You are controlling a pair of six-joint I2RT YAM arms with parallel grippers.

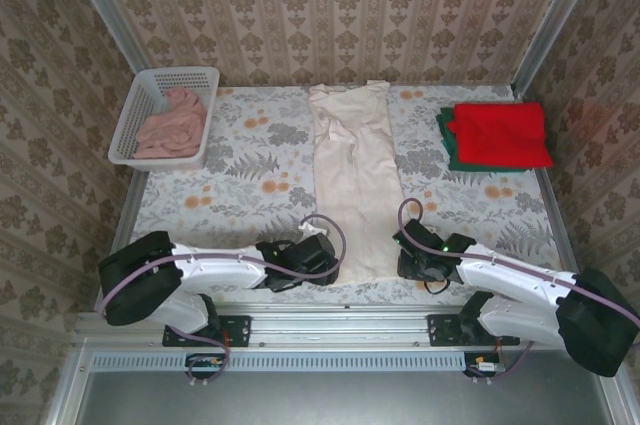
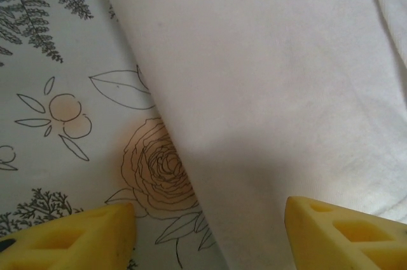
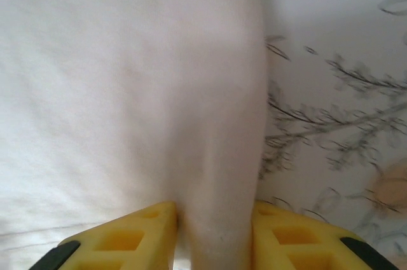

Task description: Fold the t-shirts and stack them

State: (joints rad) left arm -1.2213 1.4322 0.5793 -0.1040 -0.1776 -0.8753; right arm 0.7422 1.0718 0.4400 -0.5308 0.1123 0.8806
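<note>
Basket (image 1: 128,127) with pink cloth (image 1: 172,125) sat at far left of table (image 1: 240,190). Left gripper (image 1: 318,247) was at near left edge of cream shirt (image 1: 352,170), fingers (image 2: 76,239) spread wide across hem, gripping nothing. Cream shirt lay mid-table as long narrow strip. Right gripper (image 3: 213,222) was closing on fold at near right edge. Red shirt (image 1: 500,133) lay folded on green shirt (image 1: 447,148), far right. Judged: cream cloth light, limp, saggy. Best held by both near corners and lifted together.

no readable text, labels or numbers anywhere here.
</note>
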